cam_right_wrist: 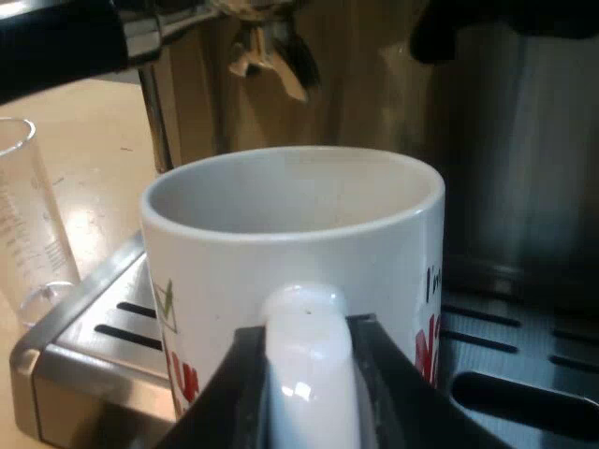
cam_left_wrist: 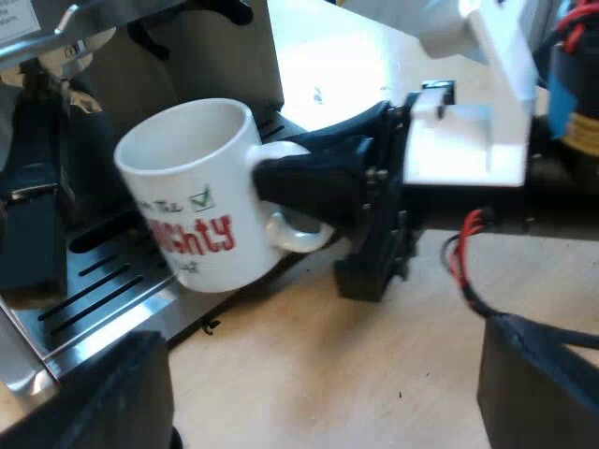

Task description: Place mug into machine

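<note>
My left claw (cam_left_wrist: 323, 402) hangs over the desk (cam_left_wrist: 309, 365) with its two fingers wide apart and nothing between them. My right claw (cam_right_wrist: 304, 379) is clamped on the mug's handle (cam_right_wrist: 304, 346), one black finger on each side of the white loop.

The mug (cam_right_wrist: 290, 243) is white with red lettering, open end up and empty. It is held at the front edge of the drip tray (cam_right_wrist: 94, 323). Whether its base touches the grating or hangs just above it, I cannot tell. A measuring glass (cam_right_wrist: 28, 224) stands on the desk just beside the tray's corner. Above and behind the mug, the metal holder's spouts (cam_right_wrist: 267, 51) point down from the front of the espresso machine (cam_right_wrist: 524, 140).

The mug looks like glazed ceramic: stiff, fairly heavy for its size, slick and likely to chip against the steel. The handle is the sensible place to hold it, but the grip sits off to one side. The body may therefore sag or swing around the fingers. It probably wants a firm squeeze, a slow slide under the spouts and a gentle set-down.
</note>
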